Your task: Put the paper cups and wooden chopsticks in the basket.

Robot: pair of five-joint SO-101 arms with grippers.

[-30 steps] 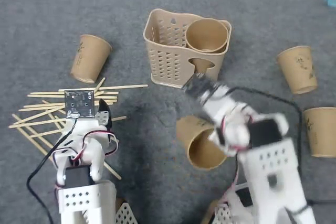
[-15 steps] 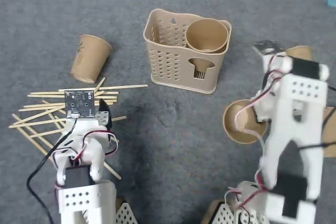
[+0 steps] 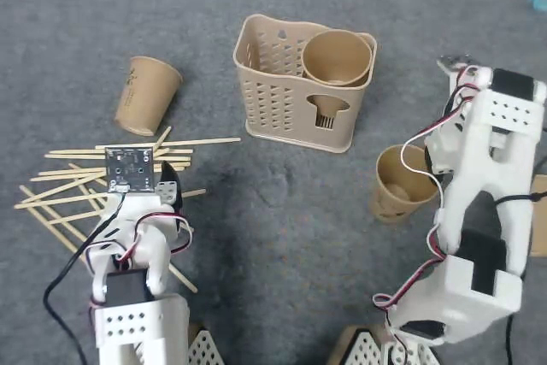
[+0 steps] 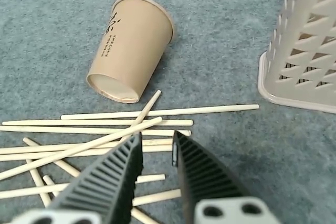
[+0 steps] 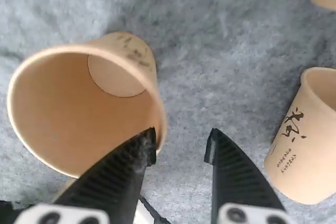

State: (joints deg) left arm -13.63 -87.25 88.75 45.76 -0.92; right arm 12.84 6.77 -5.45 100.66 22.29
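Dark print on paper cup (image 4: 131, 45)

Matt tan paper cups (image 3: 147, 94), pale smooth wooden chopsticks (image 4: 157, 112) and a perforated beige plastic basket (image 3: 282, 100) lie on rough grey cloth (image 3: 256, 237).

The beige slotted basket (image 3: 275, 102) stands upright, and a brown paper cup (image 3: 338, 57) sits mouth-up in its right compartment. Well to the basket's left, a second cup (image 3: 147, 94) lies on its side with dark print on its wall and its base toward the wooden chopsticks (image 3: 128, 153). These pale sticks lie flat in a loose, crossed heap to the front-left of the basket; the longest ends just short of its near corner. To the front-right of the basket, apart from it, a third cup (image 3: 400, 181) stands mouth-up, leaning slightly. Farther right lies a fourth cup (image 5: 302, 135), on its side and printed.
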